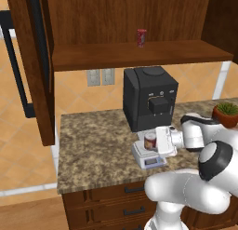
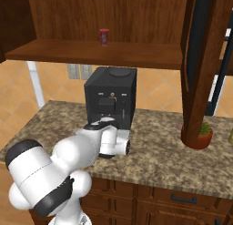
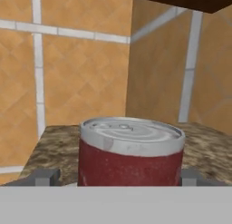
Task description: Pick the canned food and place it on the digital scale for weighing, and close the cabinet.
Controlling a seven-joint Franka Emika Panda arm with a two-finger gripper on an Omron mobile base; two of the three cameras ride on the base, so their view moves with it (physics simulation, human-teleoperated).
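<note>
1. While the canned food [image 1: 150,141] stands upright on the digital scale [image 1: 148,157] before the coffee machine [image 1: 149,98], the end effector [image 1: 162,141] has its fingers on either side of it.
2. The cabinet [image 1: 32,61] doors hang open above the worktop [image 1: 93,150].

canned food [image 1: 150,141] on digital scale [image 1: 148,156], cabinet [image 1: 35,61] door open

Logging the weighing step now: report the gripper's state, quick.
Gripper: at the canned food, a finger tip on each side of it above the digital scale; whether it is clamped or released cannot be told.
</note>
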